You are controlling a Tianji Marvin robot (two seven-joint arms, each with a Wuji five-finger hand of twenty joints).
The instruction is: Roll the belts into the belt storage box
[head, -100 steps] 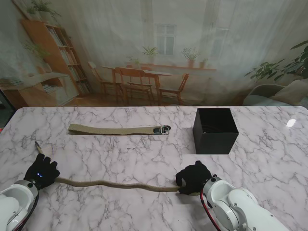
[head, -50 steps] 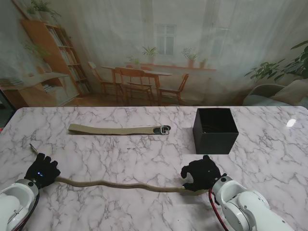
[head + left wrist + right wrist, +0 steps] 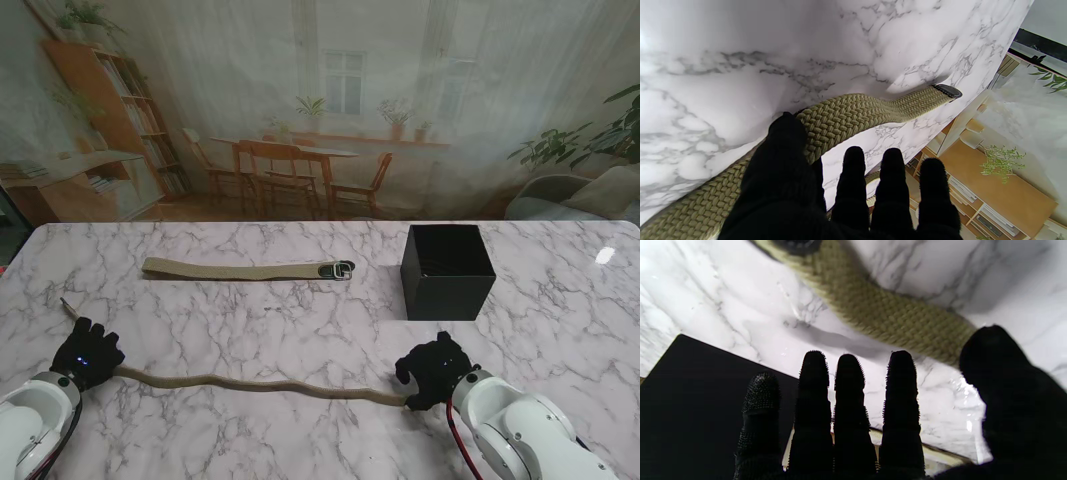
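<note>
**A:** What do we record at the left end of the near belt [image 3: 250,384]?

**B:** Our left hand [image 3: 87,355] sits on it just short of the tip. The wrist view shows the thumb [image 3: 786,146] pressed on the webbing while the other fingers [image 3: 853,173] reach straight past it, slightly apart. We log a thumb pin; whether anything grips from underneath we cannot tell. The dark-capped tip [image 3: 68,305] sticks out beyond the hand, away from us.

**A:** Condition of the belt itself?

**B:** Olive braided webbing, herringbone weave plain in the left wrist view [image 3: 853,113]. It lies unrolled on the marble table [image 3: 300,320], running in a shallow wave from our left hand to our right hand [image 3: 432,369].

**A:** And that right end?

**B:** The thumb [image 3: 1003,373] bears on the webbing [image 3: 893,316]; the four fingers [image 3: 848,400] are extended close together and clear of it. A dark fitting appears at the frame edge; too blurred to identify.

**A:** The second belt?

**B:** The far belt [image 3: 245,269] lies flat and straight, same olive colour, well beyond the near belt, dark buckle [image 3: 338,269] at its right end.

**A:** The container?

**B:** The belt storage box [image 3: 447,271] stands right of that buckle, black, square, open-topped, just beyond our right hand. No belt visible inside it.
</note>
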